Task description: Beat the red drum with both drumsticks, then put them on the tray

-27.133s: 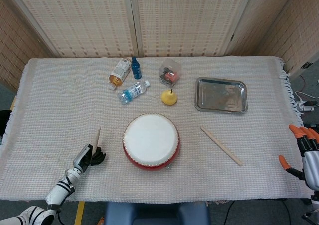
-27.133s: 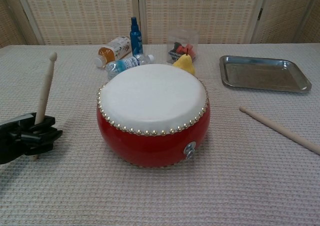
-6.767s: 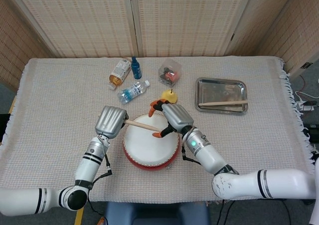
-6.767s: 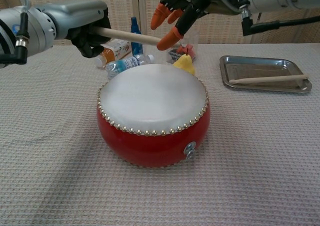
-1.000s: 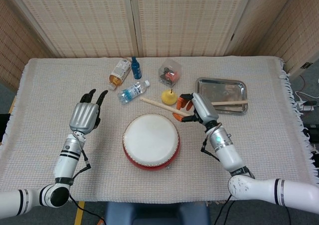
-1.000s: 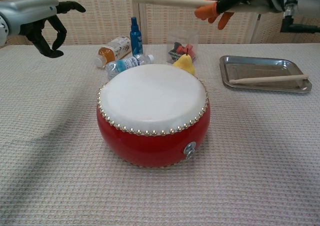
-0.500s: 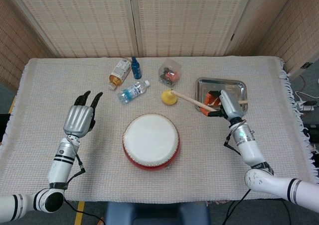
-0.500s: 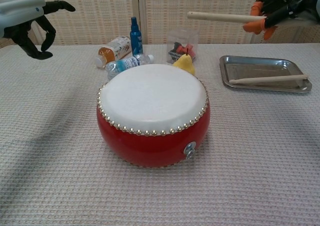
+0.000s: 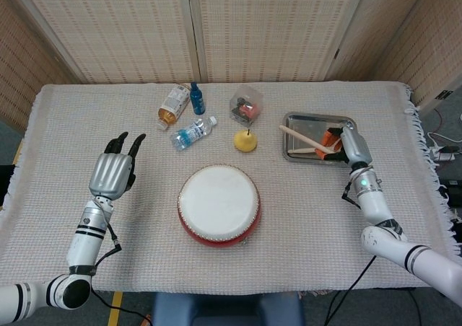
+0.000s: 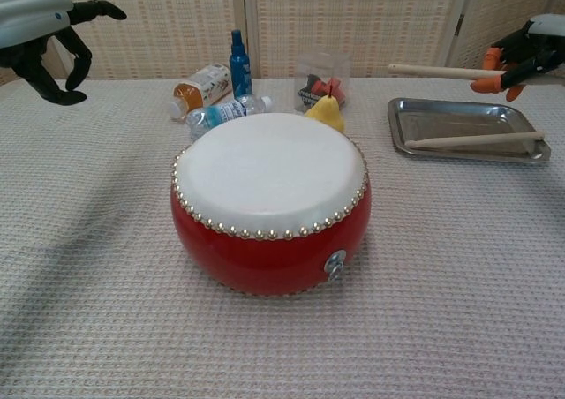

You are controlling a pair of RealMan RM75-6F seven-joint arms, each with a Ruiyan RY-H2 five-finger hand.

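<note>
Above the rectangular steel tray (image 9: 291, 153), my right hand (image 9: 346, 144) grips a pale wooden drumstick (image 10: 437, 71); my left hand (image 9: 113, 172) hangs empty, fingers spread.

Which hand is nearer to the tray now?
The right hand. It holds a drumstick just above the tray, over its right part. The left hand is open, far off on the other side of the drum.

Right hand (image 10: 530, 59) cut by chest view's right edge.
</note>
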